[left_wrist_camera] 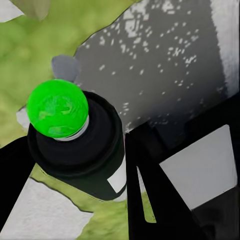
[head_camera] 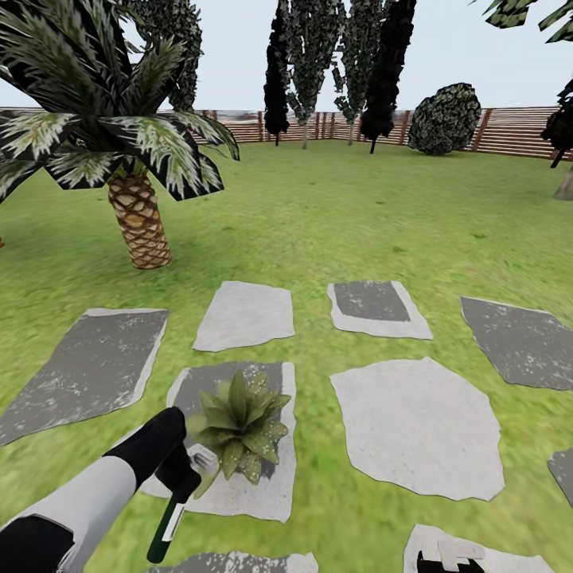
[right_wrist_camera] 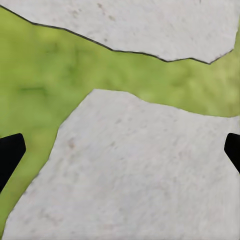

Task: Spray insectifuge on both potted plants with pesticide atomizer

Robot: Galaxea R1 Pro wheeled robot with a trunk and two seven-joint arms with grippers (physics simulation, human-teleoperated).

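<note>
Left gripper (head_camera: 181, 477) is clamped on the pesticide atomizer (head_camera: 169, 525), just beside the potted plant (head_camera: 239, 426) on its near-left side. Bottle hangs tilted below the fingers, base toward the robot. In the left wrist view the atomizer (left_wrist_camera: 75, 145) sits between the black fingers (left_wrist_camera: 165, 200), bright green cap (left_wrist_camera: 57, 109) facing the camera, grey stepping stone (left_wrist_camera: 165, 65) behind it.

The plant sits on a stepping stone (head_camera: 239, 485), rosette low, leaves spread. Only this one plant in frame; the second is out of view.

Right gripper (head_camera: 450, 567) is low at the frame edge, well to the right of the plant. Its wrist view shows two dark fingertips (right_wrist_camera: 10, 155) far apart over pale stone (right_wrist_camera: 130, 175) and grass: wide, holding nothing.

Judgement on the step in hand, spraying this plant:
- I can't tell from here which way the nozzle points. Check it faces the rosette before triggering.
- Bring the spray end over the centre of the rosette, then sweep across to the far-right leaves, which are furthest from the bottle now.
- Keep the grip firm; a tilted bottle could slip.
- Don't press into the leaves.
</note>
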